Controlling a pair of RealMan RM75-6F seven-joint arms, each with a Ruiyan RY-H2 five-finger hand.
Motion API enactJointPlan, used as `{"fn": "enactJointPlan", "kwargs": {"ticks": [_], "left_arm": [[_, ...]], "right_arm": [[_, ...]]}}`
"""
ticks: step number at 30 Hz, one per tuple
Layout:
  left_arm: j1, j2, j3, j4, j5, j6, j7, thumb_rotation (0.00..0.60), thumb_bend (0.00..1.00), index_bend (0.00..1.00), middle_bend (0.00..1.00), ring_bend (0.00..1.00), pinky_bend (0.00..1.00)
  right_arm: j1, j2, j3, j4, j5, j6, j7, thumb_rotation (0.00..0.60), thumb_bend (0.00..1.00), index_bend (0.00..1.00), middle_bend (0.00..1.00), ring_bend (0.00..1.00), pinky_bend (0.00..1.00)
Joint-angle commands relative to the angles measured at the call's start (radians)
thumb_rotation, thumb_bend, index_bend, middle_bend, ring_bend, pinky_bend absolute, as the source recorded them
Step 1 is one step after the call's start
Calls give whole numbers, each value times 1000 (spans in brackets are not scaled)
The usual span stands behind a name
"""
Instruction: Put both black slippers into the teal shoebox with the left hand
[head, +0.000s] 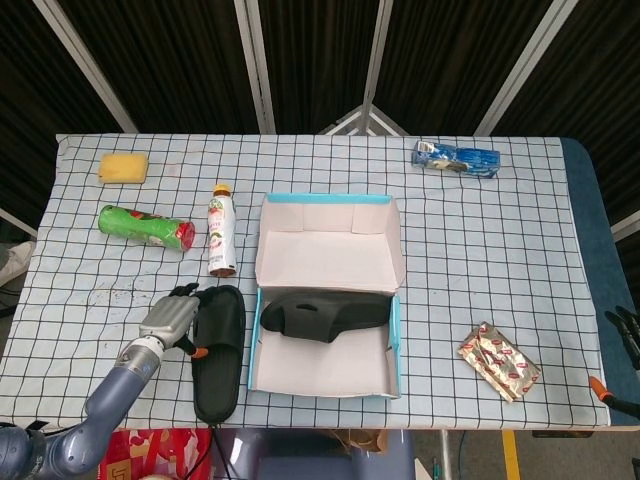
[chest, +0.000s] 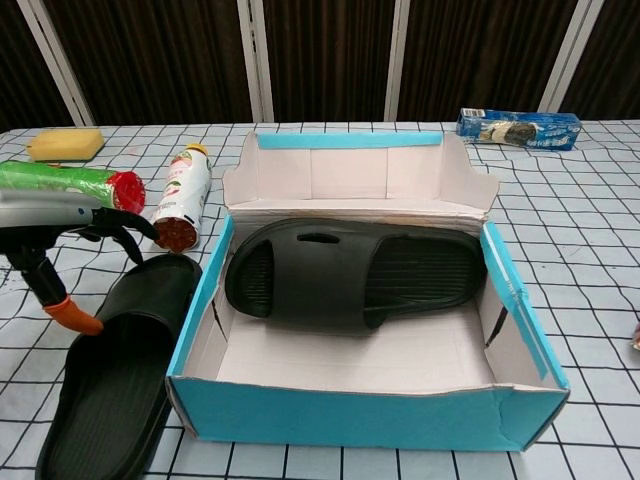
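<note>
The left hand (head: 174, 320) hangs low just beside the toe end of the loose black rubber slipper (head: 218, 350) lying on the checked tablecloth (head: 500, 240). Its dark fingers (chest: 120, 226) are spread above the slipper's strap and its orange-tipped thumb (chest: 70, 313) points down on the outer side; nothing is between them, so the hand is apart and empty. In the head view the fingers seem to reach the slipper's near edge, though whether they touch it I cannot tell.

That slipper lies lengthwise along the left wall of the teal cardboard shoebox (head: 325, 385) (close against it in the chest view). The other black slipper (head: 325, 314) already rests inside the box, lying across it, with the open lid flap (head: 330, 250) standing behind.

So one slipper is done and the second is being approached for a grasp. By my judgement, the next move calls for closing fingers and thumb around the strap or the slipper's edge, lifting clear of the box wall, then carrying it rightward and setting it down in the free space in front of the first slipper.

The right hand (head: 625, 330) shows only as dark fingertips at the right edge of the head view; its state cannot be told.
</note>
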Motion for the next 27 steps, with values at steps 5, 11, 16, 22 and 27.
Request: {"fn": "enactJointPlan", "kwargs": {"ticks": [5, 11, 16, 22, 27], "left_arm": [[-23, -42, 9, 44, -17, 7, 14, 600, 216, 129, 188, 0, 60], [-37, -73, 27, 80, -26, 22, 43, 600, 216, 174, 190, 0, 60], [-40, -90, 35, 89, -18, 35, 52, 600, 216, 233, 228, 0, 60], [-40, -104, 32, 97, 7, 64, 57, 600, 219, 290, 306, 0, 60], [-40, -101, 31, 103, 27, 100, 77, 600, 236, 370, 390, 0, 60]], "right_arm": [[0, 2, 0, -4, 1, -1, -3, 600, 311, 62, 20, 0, 10], [1, 3, -2, -5, 1, -5, -1, 600, 311, 62, 20, 0, 11], [1, 4, -2, -6, 2, -6, -3, 600, 311, 62, 20, 0, 10], [2, 4, -3, -9, -3, -4, -6, 600, 310, 62, 19, 0, 10], [-1, 5, -3, -11, -4, 0, -6, 600, 311, 62, 20, 0, 10]]}}
